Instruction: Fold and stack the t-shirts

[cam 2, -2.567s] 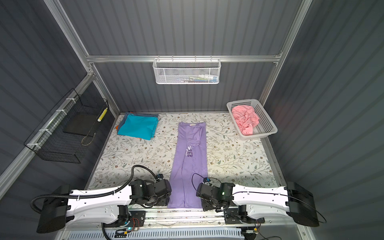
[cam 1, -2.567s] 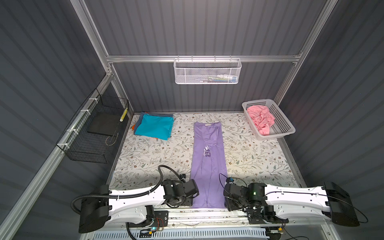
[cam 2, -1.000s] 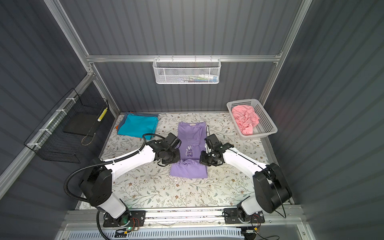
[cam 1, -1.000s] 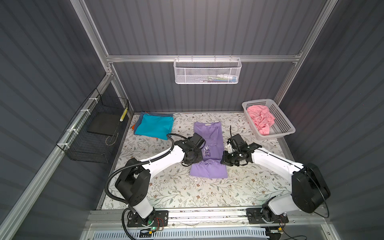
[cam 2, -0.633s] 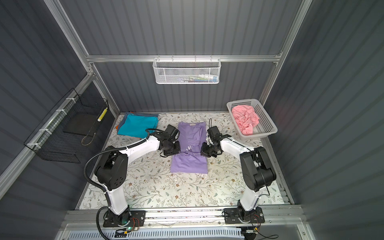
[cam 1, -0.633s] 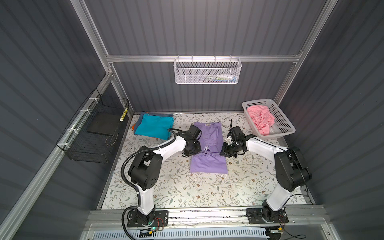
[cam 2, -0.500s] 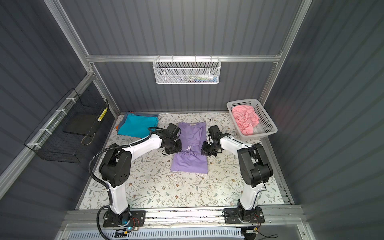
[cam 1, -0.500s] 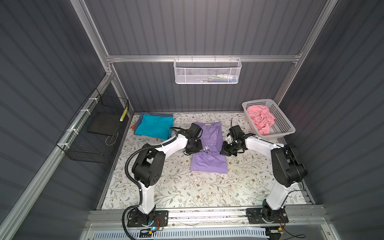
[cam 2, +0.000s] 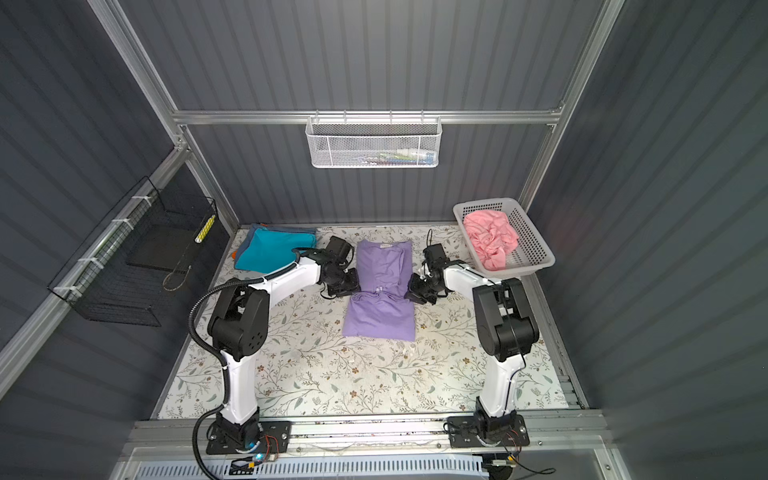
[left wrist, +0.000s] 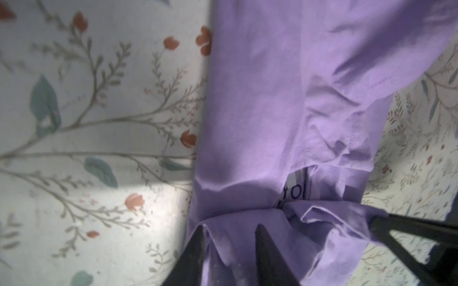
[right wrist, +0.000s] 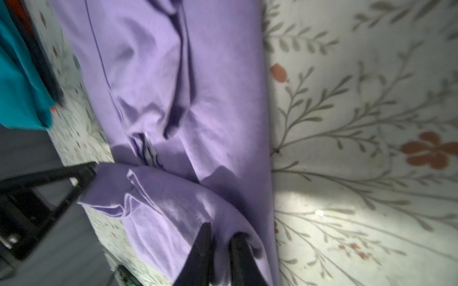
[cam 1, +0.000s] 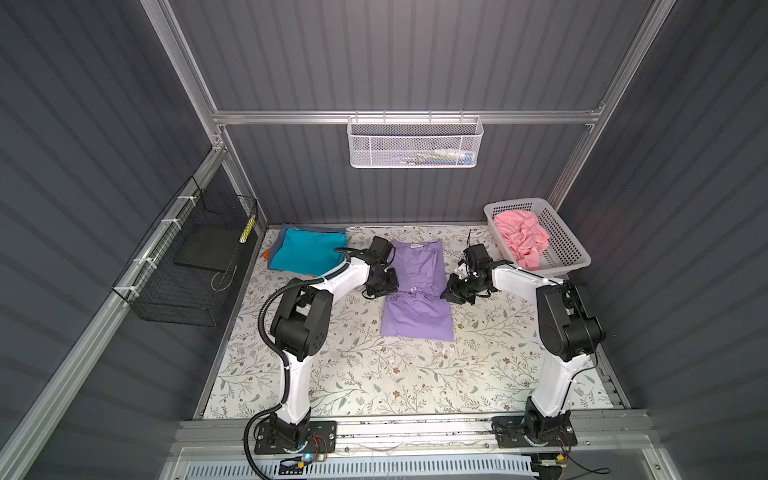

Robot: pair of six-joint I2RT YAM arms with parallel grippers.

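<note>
The lavender t-shirt [cam 1: 417,266] [cam 2: 382,259] lies mid-table, its near half folded up over the rest, hem across the middle. My left gripper [cam 1: 386,287] [left wrist: 229,229] is at the hem's left corner, jaws apart, with loose cloth between the fingers [left wrist: 197,237]. At the right corner, my right gripper [cam 1: 452,293] [right wrist: 221,232] has its jaws slightly parted around a fold of the hem. A folded teal t-shirt [cam 1: 307,251] tops a stack at the back left. A crumpled pink t-shirt [cam 1: 521,239] lies in the white basket [cam 1: 577,257].
A white mesh basket [cam 1: 415,143] hangs on the back wall. A black wire basket [cam 1: 191,266] hangs on the left wall. The floral tabletop [cam 1: 374,374] stretches towards the near rail, where both arm bases stand.
Both grippers carried the shirt's near hem from the front edge up to its middle, folding it in half. Both pairs of jaws have just parted, the left wider.
</note>
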